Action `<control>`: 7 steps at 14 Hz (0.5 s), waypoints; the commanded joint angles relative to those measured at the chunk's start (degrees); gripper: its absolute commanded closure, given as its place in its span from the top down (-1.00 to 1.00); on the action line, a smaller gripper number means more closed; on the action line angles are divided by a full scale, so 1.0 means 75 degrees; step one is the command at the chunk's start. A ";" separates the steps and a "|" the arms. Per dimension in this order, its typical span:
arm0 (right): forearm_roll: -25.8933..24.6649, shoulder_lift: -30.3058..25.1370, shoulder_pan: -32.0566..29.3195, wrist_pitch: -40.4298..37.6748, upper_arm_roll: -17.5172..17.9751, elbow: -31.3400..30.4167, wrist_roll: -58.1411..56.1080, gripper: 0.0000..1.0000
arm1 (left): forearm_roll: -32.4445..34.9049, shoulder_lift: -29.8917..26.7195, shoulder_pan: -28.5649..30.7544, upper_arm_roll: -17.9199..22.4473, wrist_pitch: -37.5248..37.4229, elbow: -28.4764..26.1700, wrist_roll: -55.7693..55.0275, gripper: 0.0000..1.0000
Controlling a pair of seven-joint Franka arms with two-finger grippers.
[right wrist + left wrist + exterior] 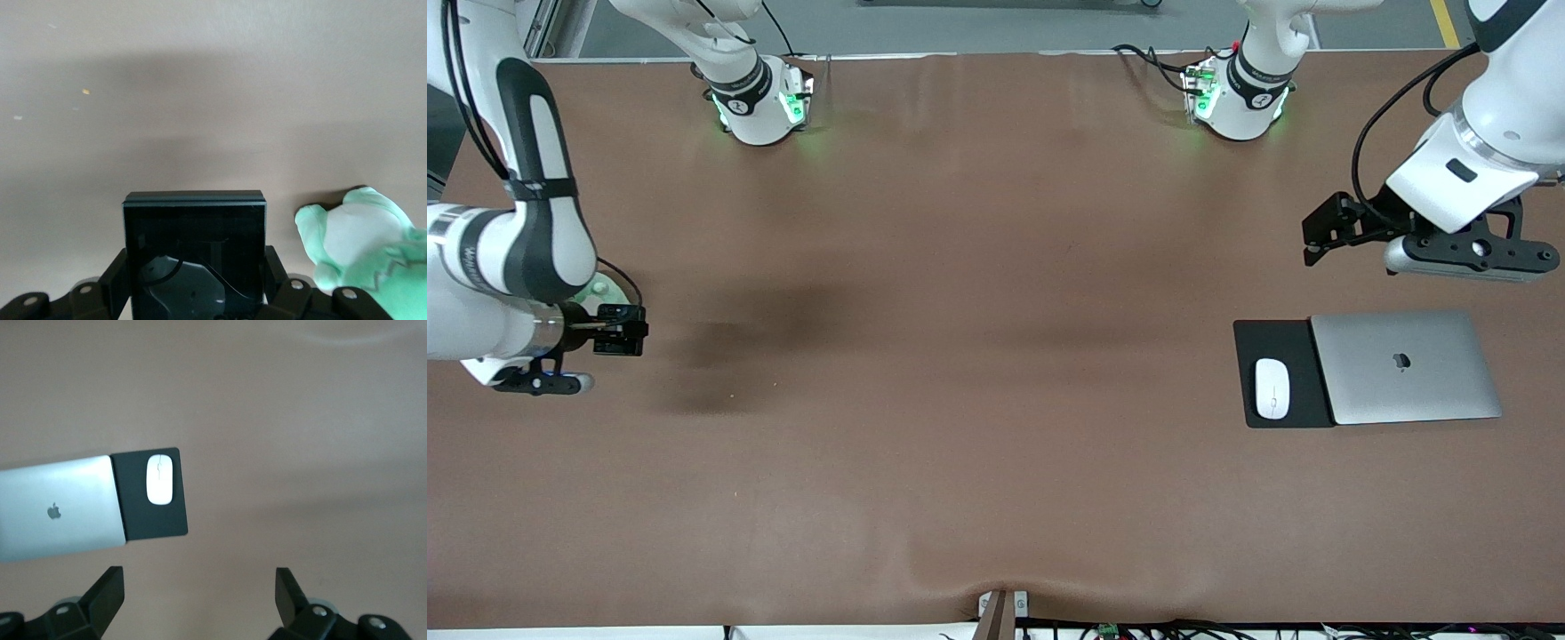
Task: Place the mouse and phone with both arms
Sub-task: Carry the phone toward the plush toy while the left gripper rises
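Resting done: mouse (1272, 388) lies on black mouse pad (1263, 342) touching closed laptop (1405, 366)
Left gripper (1319, 233): up over bare table, fingers spread wide, empty
Right gripper (624, 331): clamped on phone (194, 250), over table's right-arm end; green plush toy (360, 243) beside
Left: phone placement, I judge

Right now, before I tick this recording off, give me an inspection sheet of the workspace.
Surface: brown table cover, lightly wrinkled.
Job's things: small white oval mouse lies on the flat black mouse pad; small black glossy phone is gripped between the right gripper's fingers.
Clutter: closed silver laptop beside the pad, overlapping its edge; green and white plush toy under the right arm.
Grippers: left gripper open, over bare table near the laptop; right gripper shut on the phone at the right arm's end.
Cables: black leads at both bases and along the table's near edge.
Surroundings: grey floor.
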 commanded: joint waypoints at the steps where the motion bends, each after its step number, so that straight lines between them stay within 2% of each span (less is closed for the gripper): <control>1: -0.0197 -0.0185 -0.0297 0.0794 0.0194 -0.0911 -0.0004 -1.00 | -0.0090 -0.0258 0.0060 -0.0166 -0.0283 -0.0295 -0.0165 1.00; 4: -0.0197 -0.0173 -0.0438 0.1262 0.0194 -0.1320 -0.0132 -1.00 | -0.0067 -0.0259 0.0107 -0.0190 -0.0260 -0.0367 -0.0177 1.00; 7: -0.0197 -0.0279 -0.0508 0.2562 0.0194 -0.2328 -0.0262 -1.00 | -0.0020 -0.0340 0.0119 -0.0178 -0.0155 -0.0612 -0.0165 1.00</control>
